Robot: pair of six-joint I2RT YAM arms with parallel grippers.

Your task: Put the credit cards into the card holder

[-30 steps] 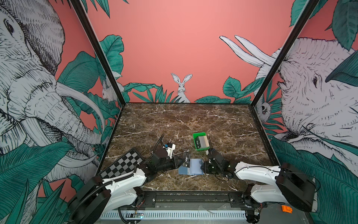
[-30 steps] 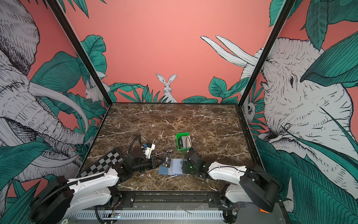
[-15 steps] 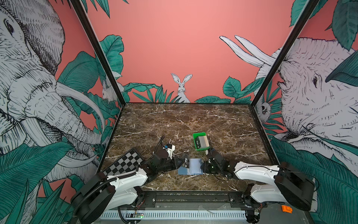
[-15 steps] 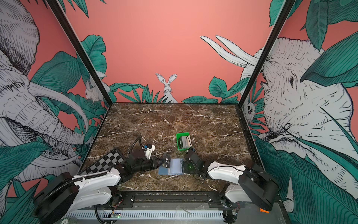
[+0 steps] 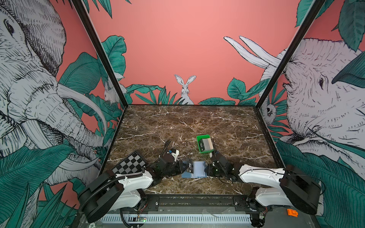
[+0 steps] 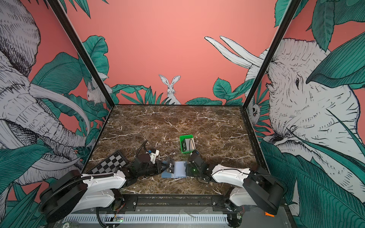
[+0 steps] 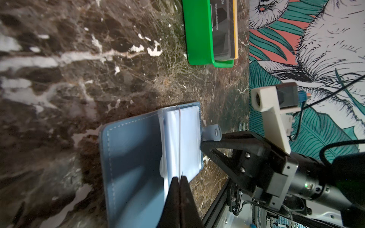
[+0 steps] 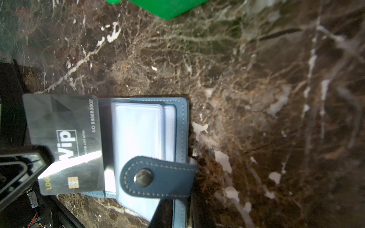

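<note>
Left pincer (image 7: pixel 179 178) clamps black VIP card (image 8: pixel 65 142) edge-on above the open card holder (image 7: pixel 134 150) on the table (image 7: pixel 59 79), aiming for clear pockets (image 8: pixel 138 134). Right pincer (image 7: pixel 205 147) braces the holder's edge; can't tell its grip.

Robot lab test cell: printed jungle-mural panels (image 5: pixel 187 49) on black frame posts (image 5: pixel 102 59), faux-marble tabletop (image 5: pixel 177 122), checkerboard calib. board (image 5: pixel 131 163), left arm (image 5: pixel 134 180) & right arm (image 5: pixel 260 175) on a rail (image 5: pixel 197 201), slotted cable duct (image 5: pixel 177 218) in front.

Green tray (image 5: pixel 203 136) mid-table on brown marble tabletop (image 5: pixel 177 122), checkerboard panel (image 5: pixel 131 163) at its near left edge
</note>
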